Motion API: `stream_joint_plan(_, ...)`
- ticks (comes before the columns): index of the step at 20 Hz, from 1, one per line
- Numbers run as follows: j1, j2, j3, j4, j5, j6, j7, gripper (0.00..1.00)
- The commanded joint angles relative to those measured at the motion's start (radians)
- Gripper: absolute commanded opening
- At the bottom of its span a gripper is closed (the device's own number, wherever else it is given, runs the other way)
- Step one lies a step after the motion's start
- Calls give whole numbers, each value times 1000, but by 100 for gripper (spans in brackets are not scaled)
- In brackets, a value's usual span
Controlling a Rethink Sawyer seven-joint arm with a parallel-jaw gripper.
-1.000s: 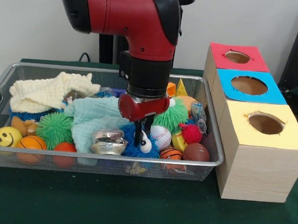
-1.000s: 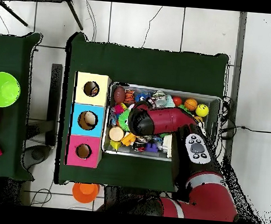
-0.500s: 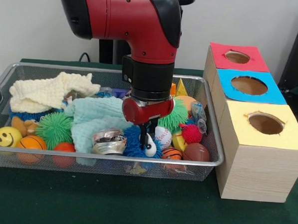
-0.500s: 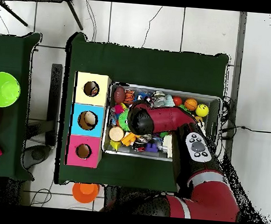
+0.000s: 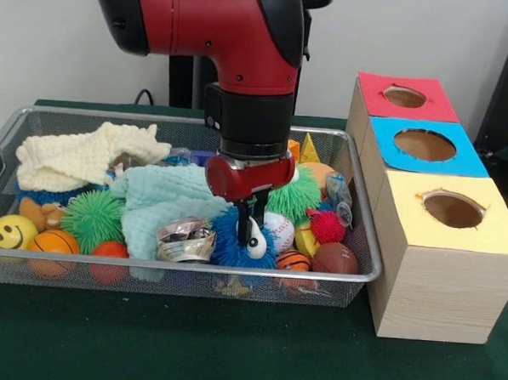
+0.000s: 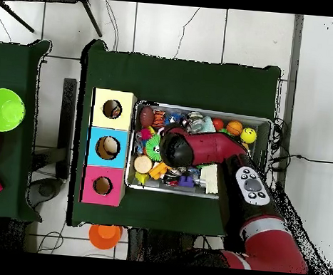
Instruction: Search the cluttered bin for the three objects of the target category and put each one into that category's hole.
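**End effector down in the bin's clutter**

At the left of the front view, a wire bin (image 5: 10, 135) on the green counter (image 5: 186, 348) holds a smiley ball (image 5: 11, 231), a basketball (image 5: 53, 242), a green spiky ball (image 5: 93, 218) and a cream cloth (image 5: 81, 155). A teal cloth (image 5: 160, 198) lies mid-bin beside crumpled foil (image 5: 185, 240). The end effector (image 5: 245, 228) reaches down into a blue fuzzy toy (image 5: 230, 248); whether it grips anything cannot be told. A baseball (image 5: 277, 232) sits just right of it. Farther right, outside the bin, stand the red (image 5: 404, 96), blue (image 5: 424, 144) and yellow holes (image 5: 452, 209).
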Motion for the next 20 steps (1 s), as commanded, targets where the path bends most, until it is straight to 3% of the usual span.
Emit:
stream_joint_plan(1,-82,-74,129,145,26,164,-47,0)
stream_joint_plan(4,-90,-105,141,155,52,230,-48,0)
stream_joint_plan(8,-111,-153,163,180,105,393,-87,0)
stream_joint_plan(14,-104,-97,134,157,78,610,-167,0)
stream_joint_plan(20,-103,-125,159,167,72,730,-172,0)
